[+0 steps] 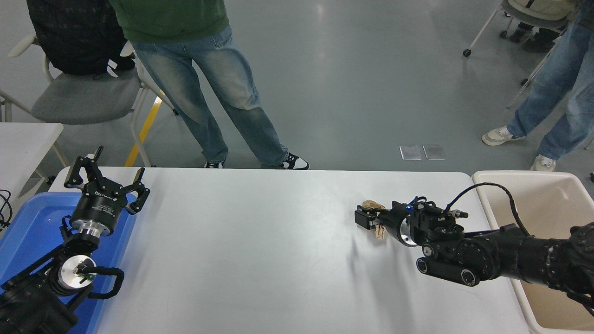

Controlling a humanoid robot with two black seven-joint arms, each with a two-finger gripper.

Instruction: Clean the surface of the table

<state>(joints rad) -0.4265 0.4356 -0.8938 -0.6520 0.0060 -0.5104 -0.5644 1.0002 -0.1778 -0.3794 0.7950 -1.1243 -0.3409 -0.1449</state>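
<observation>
The smooth white table surface (260, 250) with round corners fills the middle, on a shiny grey floor. A person in jeans (218, 93) stands behind it. A crumpled ball of brown paper (377, 218) lies toward the right side of the table. The right gripper (366, 218) is at the paper, its black fingers pinching the paper. A beige bin (547, 292) sits at the right edge. The left gripper (104, 183) hangs with fingers spread above a blue bin (28, 232).
</observation>
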